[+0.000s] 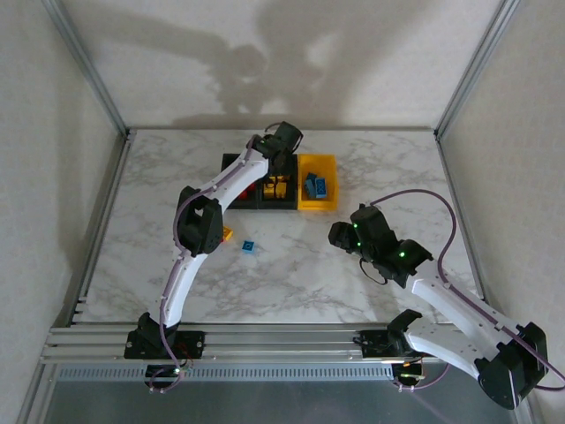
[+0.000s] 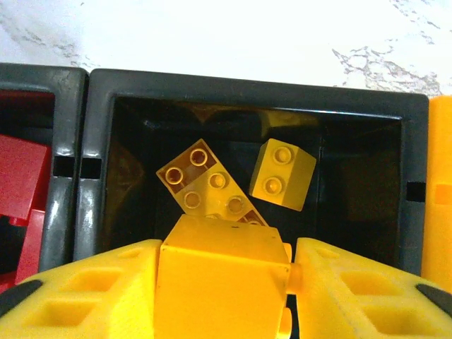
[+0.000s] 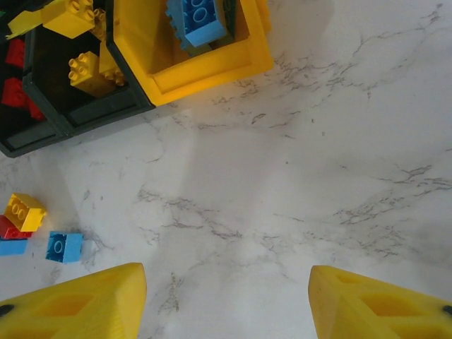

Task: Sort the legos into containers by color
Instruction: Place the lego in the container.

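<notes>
**Ana:** Where is the yellow brick (image 2: 219,289)?

**Ben:** At the bottom of the left wrist view. It sits in the left gripper (image 2: 226,247), right over the middle black bin (image 2: 240,88). 2 more yellow bricks (image 2: 208,185) lie inside that bin.

**Ana:** Is it held tight?

**Ben:** I cannot tell. One finger (image 2: 92,282) touches its side, but there is a thin gap on the other side.

**Ana:** What is next to that bin?

**Ben:** On its left, the other black bin (image 2: 63,106) has red bricks (image 2: 21,176) in it. On its right, the yellow bin (image 1: 318,206) has blue bricks (image 1: 318,185) in it.

**Ana:** Are any bricks outside?

**Ben:** Yes. In the lower left of the right wrist view, a loose blue brick (image 3: 64,246), a loose yellow brick (image 3: 25,211) and a loose red brick (image 3: 10,227) sit close together on the table (image 3: 318,162).

**Ana:** And the right gripper (image 3: 226,274)?

**Ben:** Its fingers are wide apart with nothing between them, above bare table.
</notes>
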Robot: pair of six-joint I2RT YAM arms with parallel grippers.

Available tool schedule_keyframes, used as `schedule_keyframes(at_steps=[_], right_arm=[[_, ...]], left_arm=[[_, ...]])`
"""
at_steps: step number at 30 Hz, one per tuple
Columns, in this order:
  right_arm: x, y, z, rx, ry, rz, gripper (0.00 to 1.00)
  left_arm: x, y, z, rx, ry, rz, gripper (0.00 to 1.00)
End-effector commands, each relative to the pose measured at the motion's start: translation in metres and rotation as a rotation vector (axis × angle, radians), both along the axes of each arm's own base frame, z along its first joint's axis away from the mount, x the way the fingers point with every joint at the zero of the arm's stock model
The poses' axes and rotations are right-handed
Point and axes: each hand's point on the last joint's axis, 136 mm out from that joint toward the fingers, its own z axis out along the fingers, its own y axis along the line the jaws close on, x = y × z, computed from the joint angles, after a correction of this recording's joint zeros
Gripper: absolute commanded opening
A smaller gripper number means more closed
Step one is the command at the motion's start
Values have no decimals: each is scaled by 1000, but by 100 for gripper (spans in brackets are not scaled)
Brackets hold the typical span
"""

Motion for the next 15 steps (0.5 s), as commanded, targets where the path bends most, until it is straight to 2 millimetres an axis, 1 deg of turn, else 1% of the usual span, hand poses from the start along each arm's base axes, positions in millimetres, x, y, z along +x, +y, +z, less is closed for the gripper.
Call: schedule_keyframes(at_steps=[1, 4, 8, 11, 13, 15], right_arm=[[1, -5, -6, -18, 13, -26, 62], [1, -5, -7, -19, 16, -25, 62], [3, -3, -7, -22, 16, -20, 62], [4, -2, -5, -17, 12, -17, 62], [3, -2, -5, -16, 9, -17, 62], [3, -2, -5, -13, 7, -13, 62]], left_arm=[[-1, -1, 13, -5, -5, -15, 56], [-2, 0, 27, -16, -27, -16, 57], [-9, 1, 49, -40, -54, -21, 58], [-23, 3, 65, -44, -72, -29, 58], [-37, 8, 76, -47, -89, -32, 59], [-55, 18, 82, -58, -100, -29, 60]])
